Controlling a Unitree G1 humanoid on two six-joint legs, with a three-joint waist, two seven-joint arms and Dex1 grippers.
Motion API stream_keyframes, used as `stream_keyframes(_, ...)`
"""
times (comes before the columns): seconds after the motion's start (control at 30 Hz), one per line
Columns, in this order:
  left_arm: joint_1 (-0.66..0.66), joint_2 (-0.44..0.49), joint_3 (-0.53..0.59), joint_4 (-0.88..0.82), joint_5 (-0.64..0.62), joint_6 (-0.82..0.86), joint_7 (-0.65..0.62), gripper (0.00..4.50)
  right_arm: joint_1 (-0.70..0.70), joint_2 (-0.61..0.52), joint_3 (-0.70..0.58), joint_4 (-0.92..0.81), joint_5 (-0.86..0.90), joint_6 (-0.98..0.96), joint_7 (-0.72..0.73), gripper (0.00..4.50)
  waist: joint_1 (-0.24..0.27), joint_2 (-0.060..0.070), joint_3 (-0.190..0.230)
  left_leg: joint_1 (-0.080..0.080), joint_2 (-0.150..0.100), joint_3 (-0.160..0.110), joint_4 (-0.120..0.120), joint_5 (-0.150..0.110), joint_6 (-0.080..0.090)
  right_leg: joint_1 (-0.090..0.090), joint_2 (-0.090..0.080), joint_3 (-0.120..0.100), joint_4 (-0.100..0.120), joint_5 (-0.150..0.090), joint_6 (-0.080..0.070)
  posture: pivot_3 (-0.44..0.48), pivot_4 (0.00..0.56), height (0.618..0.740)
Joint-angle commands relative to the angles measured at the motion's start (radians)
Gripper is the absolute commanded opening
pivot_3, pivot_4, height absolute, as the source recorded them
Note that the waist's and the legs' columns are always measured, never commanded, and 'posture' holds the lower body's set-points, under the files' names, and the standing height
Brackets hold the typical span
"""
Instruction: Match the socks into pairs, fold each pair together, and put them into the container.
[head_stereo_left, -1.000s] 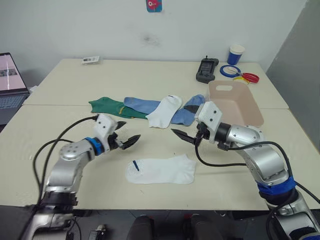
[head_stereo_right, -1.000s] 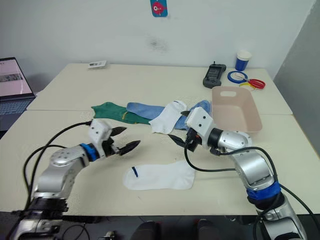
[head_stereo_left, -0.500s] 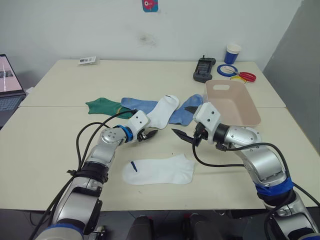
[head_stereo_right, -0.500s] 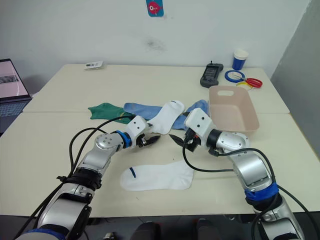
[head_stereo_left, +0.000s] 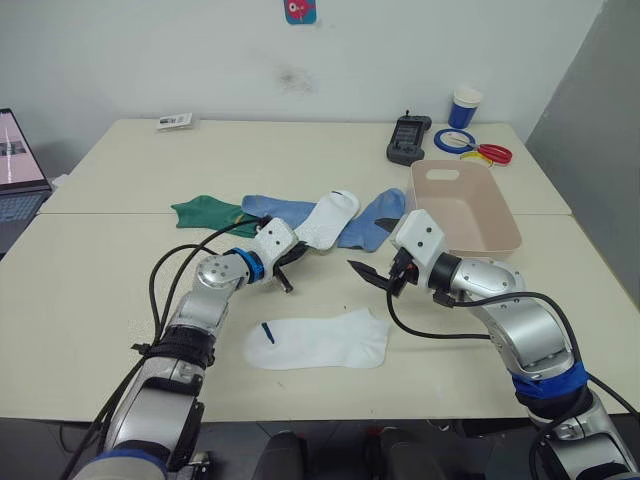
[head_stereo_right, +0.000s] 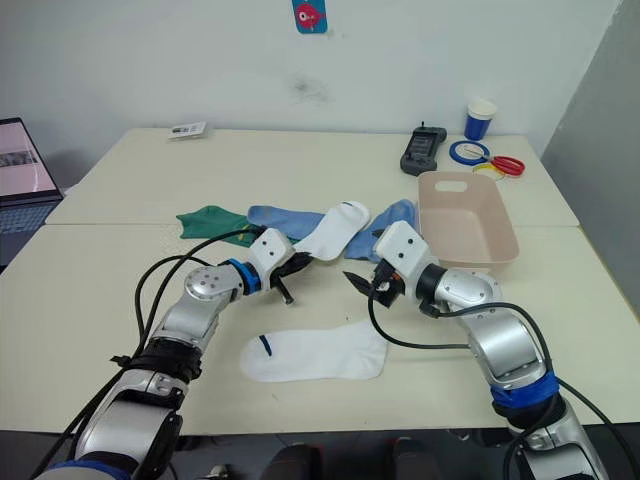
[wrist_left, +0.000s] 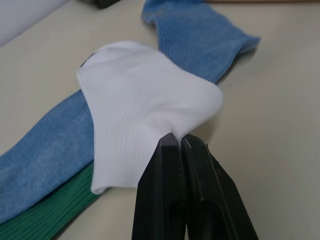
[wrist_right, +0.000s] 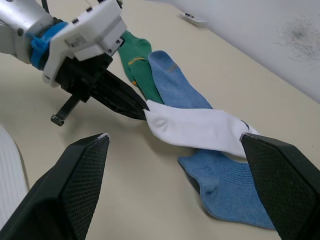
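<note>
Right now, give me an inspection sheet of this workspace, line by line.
Surface: cream table, two tops butted together.
Job's things: one white sock flat near the front; second white sock lying across two light blue socks; green sock beside them; pink-beige container with no socks inside.
Clutter: black handset, blue cup, tape rings, scissors, small card.
Hands: left hand shut on the second white sock's edge; right hand open, holding nothing.
Cables: black leads looped along both arms.
Surroundings: laptop, white wall, sticker.
</note>
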Motion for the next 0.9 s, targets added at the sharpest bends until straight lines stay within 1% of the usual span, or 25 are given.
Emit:
stream_keyframes(0.03, 0.079, 0.063, 0.026, -0.213, -0.066, 0.058, -0.080, 0.03, -0.001, -0.002, -0.002, -0.024, 0.002, -0.027, 0.015, 4.50, -0.001, 0.000, 0.000, 0.000, 0.000, 0.000, 0.000, 0.000, 0.000, 0.000, 0.000, 0.000, 0.000, 0.000, 0.000, 0.000, 0.150, 0.740)
stream_keyframes(0.13, 0.181, 0.163, 0.050, -0.404, -0.130, 0.140, -0.169, 0.03, 0.003, -0.003, -0.003, -0.022, 0.002, -0.029, 0.020, 4.50, -0.005, 0.000, 0.000, 0.000, 0.001, -0.001, 0.000, 0.000, 0.000, 0.000, -0.001, 0.000, 0.000, 0.000, 0.000, 0.000, 0.150, 0.740)
stream_keyframes(0.27, 0.311, 0.306, 0.093, -0.666, -0.255, 0.297, -0.270, 0.03, 0.024, -0.014, -0.012, -0.026, 0.007, -0.029, 0.031, 4.50, -0.004, 0.000, 0.000, 0.001, 0.002, -0.002, -0.001, 0.000, 0.000, 0.000, -0.001, -0.001, 0.000, -0.001, 0.002, 0.000, 0.150, 0.740)
stream_keyframes(0.33, 0.355, 0.357, 0.113, -0.776, -0.324, 0.382, -0.297, 0.03, 0.038, -0.022, -0.009, -0.026, 0.010, -0.033, 0.043, 4.50, -0.002, 0.000, 0.000, 0.000, 0.002, -0.002, 0.000, 0.000, 0.000, 0.000, -0.001, -0.001, 0.000, -0.002, 0.002, 0.000, 0.150, 0.740)
stream_keyframes(0.4, 0.383, 0.395, 0.121, -0.851, -0.374, 0.441, -0.318, 0.03, 0.051, -0.030, -0.004, -0.026, 0.013, -0.037, 0.060, 4.50, 0.001, 0.000, 0.000, 0.001, 0.002, -0.002, 0.000, 0.000, 0.000, 0.000, -0.001, 0.000, 0.000, -0.002, 0.002, 0.000, 0.150, 0.740)
stream_keyframes(0.57, 0.399, 0.444, 0.106, -0.957, -0.444, 0.570, -0.326, 0.03, 0.076, -0.057, -0.001, -0.013, 0.007, -0.059, 0.102, 4.50, 0.001, 0.000, 0.000, 0.000, 0.000, -0.002, 0.000, 0.000, 0.000, 0.000, 0.000, 0.001, -0.001, -0.002, 0.003, 0.000, 0.150, 0.740)
stream_keyframes(0.67, 0.432, 0.434, 0.092, -0.998, -0.487, 0.624, -0.311, 0.03, 0.076, -0.060, -0.005, 0.001, 0.007, -0.066, 0.108, 4.50, -0.001, 0.000, 0.000, 0.001, 0.000, -0.002, -0.001, 0.000, 0.000, 0.000, 0.001, 0.000, -0.001, -0.002, 0.003, 0.000, 0.150, 0.740)
stream_keyframes(0.73, 0.453, 0.433, 0.073, -1.008, -0.484, 0.630, -0.310, 0.03, 0.079, -0.060, -0.007, 0.005, 0.006, -0.068, 0.109, 4.50, -0.003, 0.000, 0.000, 0.001, 0.001, -0.002, -0.001, 0.000, 0.000, 0.000, 0.002, 0.001, -0.001, -0.002, 0.003, 0.000, 0.150, 0.740)
stream_keyframes(0.8, 0.452, 0.407, 0.053, -0.987, -0.461, 0.607, -0.289, 0.03, 0.087, -0.062, -0.008, 0.006, 0.004, -0.069, 0.110, 4.50, -0.002, 0.000, 0.000, 0.001, 0.002, -0.002, -0.001, 0.000, 0.000, 0.000, 0.003, 0.000, 0.000, -0.002, 0.003, 0.000, 0.150, 0.740)
stream_keyframes(0.9, 0.433, 0.370, 0.044, -0.955, -0.457, 0.594, -0.271, 0.64, 0.099, -0.066, -0.008, 0.003, 0.005, -0.070, 0.112, 4.50, 0.001, 0.000, 0.000, 0.001, 0.001, -0.002, 0.000, 0.000, 0.000, 0.000, 0.004, 0.001, -0.001, -0.002, 0.002, 0.000, 0.150, 0.740)
